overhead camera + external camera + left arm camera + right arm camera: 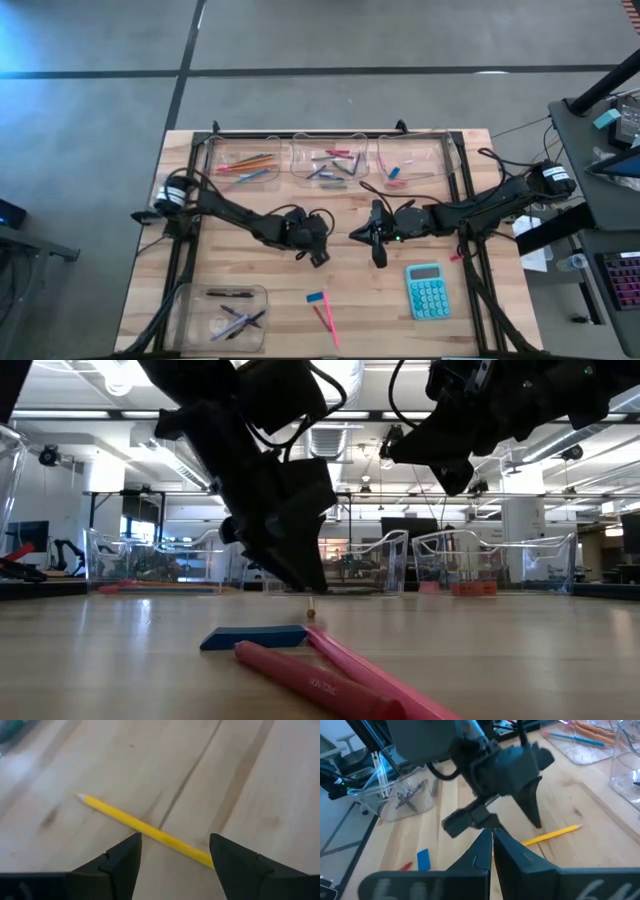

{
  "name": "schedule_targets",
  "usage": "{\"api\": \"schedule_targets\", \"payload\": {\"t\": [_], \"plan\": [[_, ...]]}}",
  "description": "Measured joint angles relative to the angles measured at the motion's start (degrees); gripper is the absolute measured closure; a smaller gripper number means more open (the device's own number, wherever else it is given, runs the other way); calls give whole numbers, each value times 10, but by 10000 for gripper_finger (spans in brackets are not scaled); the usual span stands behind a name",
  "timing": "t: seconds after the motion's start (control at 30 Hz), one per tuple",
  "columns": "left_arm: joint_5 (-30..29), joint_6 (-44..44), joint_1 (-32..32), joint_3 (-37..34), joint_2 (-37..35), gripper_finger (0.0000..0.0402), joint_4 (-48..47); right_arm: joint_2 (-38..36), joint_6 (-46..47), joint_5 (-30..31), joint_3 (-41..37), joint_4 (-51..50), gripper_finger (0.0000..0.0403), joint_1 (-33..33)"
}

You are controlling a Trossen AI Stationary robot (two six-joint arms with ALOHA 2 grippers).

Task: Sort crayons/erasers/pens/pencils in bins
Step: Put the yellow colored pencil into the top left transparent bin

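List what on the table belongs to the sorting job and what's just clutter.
Job:
- bins with sorted sticks
- yellow pencil under the open left gripper
- blue eraser and pink sticks, loose on the wood
- right gripper, shut, waiting mid-table

Lying about:
- teal calculator

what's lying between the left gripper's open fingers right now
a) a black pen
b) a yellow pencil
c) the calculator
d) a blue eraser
b: the left wrist view shows the yellow pencil lying flat on the table, crossing the gap of the open left gripper.
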Motion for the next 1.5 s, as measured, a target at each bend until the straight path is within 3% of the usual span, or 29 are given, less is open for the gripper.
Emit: {"api": "schedule_targets", "payload": {"t": [0.33, 0.7, 1.07, 1.23, 1.5], "plan": [[37, -3, -7, -2, 26, 183, -11, 0, 2, 0, 0, 1, 394, 0], [70, 14, -8, -1, 10, 183, -163, 0, 1, 0, 0, -2, 394, 0], [122, 8, -10, -14, 9, 185, -177, 0, 1, 0, 0, -3, 394, 0], [131, 3, -11, -23, 10, 223, -174, 0, 1, 0, 0, -3, 394, 0], [138, 9, -12, -41, 9, 340, -170, 0, 1, 0, 0, -3, 394, 0]]}}
